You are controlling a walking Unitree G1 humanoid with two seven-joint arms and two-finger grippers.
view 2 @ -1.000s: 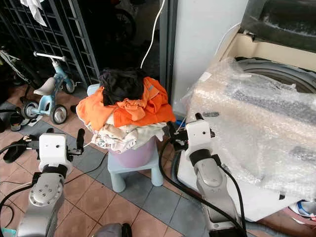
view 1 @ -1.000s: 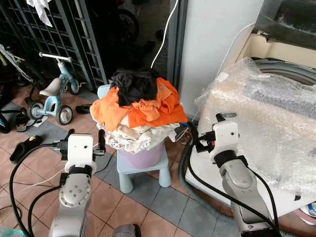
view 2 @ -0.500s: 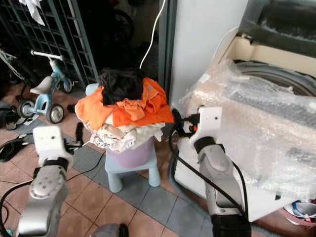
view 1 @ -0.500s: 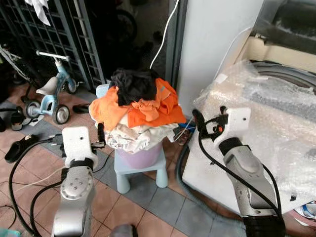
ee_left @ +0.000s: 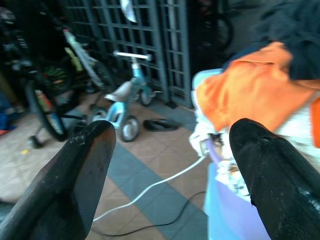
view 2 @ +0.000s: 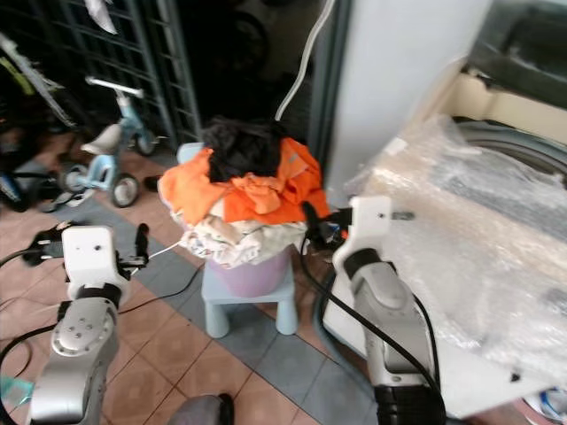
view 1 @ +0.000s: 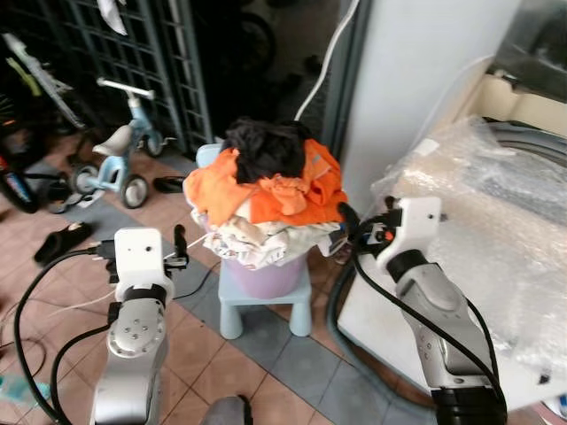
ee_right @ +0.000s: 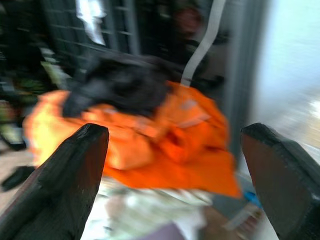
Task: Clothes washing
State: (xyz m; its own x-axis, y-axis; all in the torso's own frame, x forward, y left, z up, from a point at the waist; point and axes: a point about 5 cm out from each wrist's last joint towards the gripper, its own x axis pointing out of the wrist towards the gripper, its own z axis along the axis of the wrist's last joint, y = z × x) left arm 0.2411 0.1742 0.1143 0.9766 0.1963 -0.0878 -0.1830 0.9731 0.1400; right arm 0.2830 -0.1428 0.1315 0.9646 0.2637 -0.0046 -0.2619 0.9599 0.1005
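Standing before the laundry pile (view 1: 266,199), we note it heaped high in a lilac basket (view 1: 266,279) that sits on a small pale-blue stool (view 1: 266,305). A black garment (view 1: 266,146) lies on top, orange clothes (view 1: 283,195) under it, and cream-white pieces (view 1: 257,243) spill over the rim. We judge the stool is there to lift the load nearer arm height.

Our left end effector (view 1: 179,246) hangs just to the left of the basket, fingers spread wide with nothing between them; the left wrist view looks past the orange cloth toward the floor. Our right end effector (view 1: 347,221) sits close against the right side of the pile, also spread wide and empty, with the orange and black clothes framed between its fingers in the right wrist view. The two arms bracket the heap, which we read as a set-up for a first grab; nothing is lifted yet.

To the right stands the washing machine (view 1: 523,97), its top largely covered by bubble wrap (view 1: 478,212). A grey hose (view 1: 332,301) curves on the floor beside it.

The floor (view 1: 53,292) is terracotta and grey tile with loose cables. Behind are a dark metal grille (view 1: 168,53), a child's tricycle (view 1: 115,155) and a sandal (view 1: 62,241).
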